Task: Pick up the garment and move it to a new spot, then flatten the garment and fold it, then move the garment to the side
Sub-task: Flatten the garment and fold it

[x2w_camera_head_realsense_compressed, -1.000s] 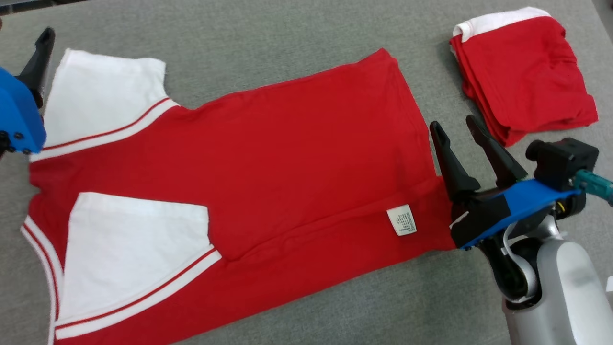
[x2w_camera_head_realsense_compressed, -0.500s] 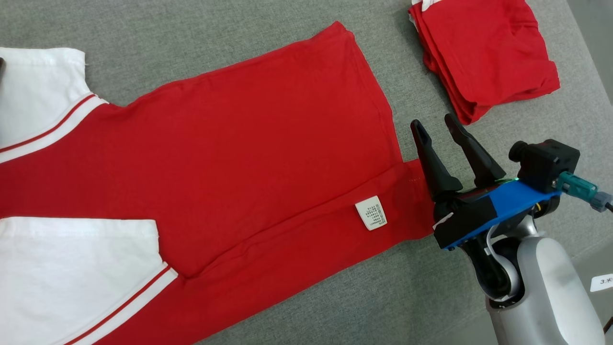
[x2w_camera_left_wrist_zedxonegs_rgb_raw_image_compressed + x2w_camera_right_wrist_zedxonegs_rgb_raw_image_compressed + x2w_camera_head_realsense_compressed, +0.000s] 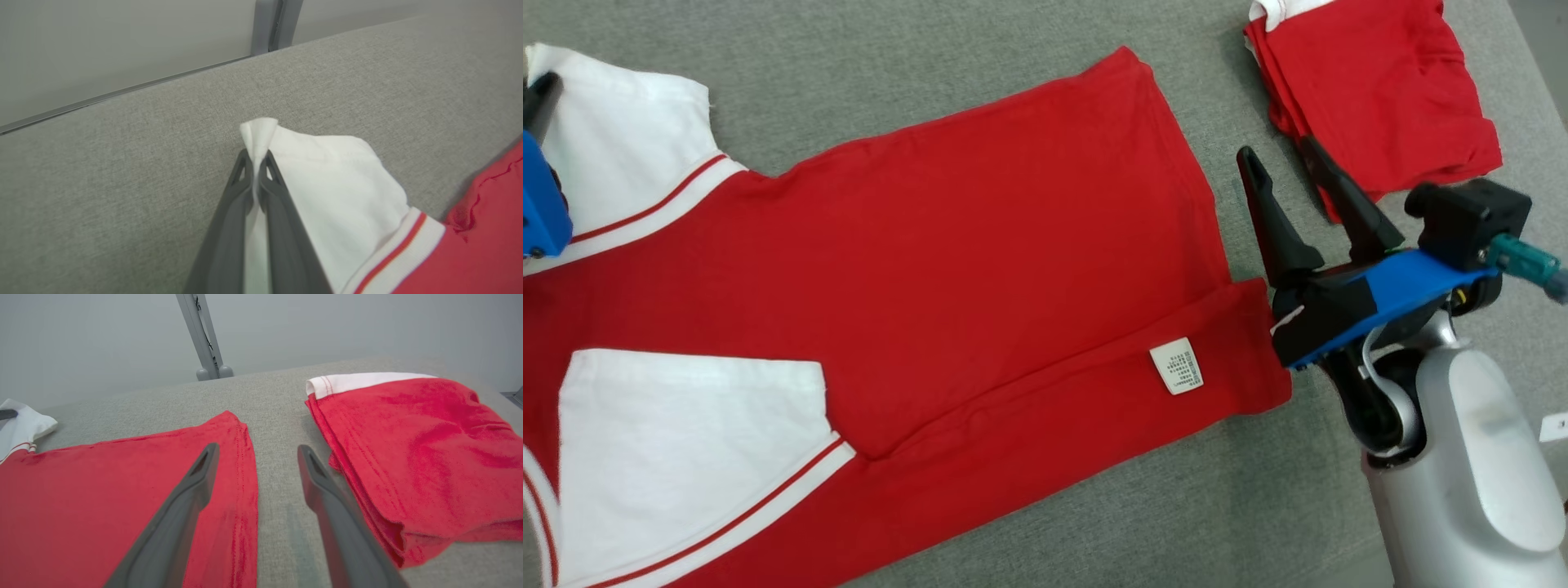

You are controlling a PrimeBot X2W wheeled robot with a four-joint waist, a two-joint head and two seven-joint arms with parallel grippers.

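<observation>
Grey tabletop (image 3: 122,163); left hand (image 3: 256,157) has now clamped the garment (image 3: 335,192).

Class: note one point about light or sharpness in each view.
Head view: even light, no glare; the label print is too small to read. Left wrist view: white sleeve washed out, fingers soft near the lens. Right wrist view: folded pile casts a faint shadow on the grey surface.

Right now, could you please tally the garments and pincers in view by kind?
Spread red-and-white shirt: 1
Folded red pile: 1
Pincers: 2 (left pincer shut on the shirt's white sleeve, right pincer open)
Total: 4
</observation>
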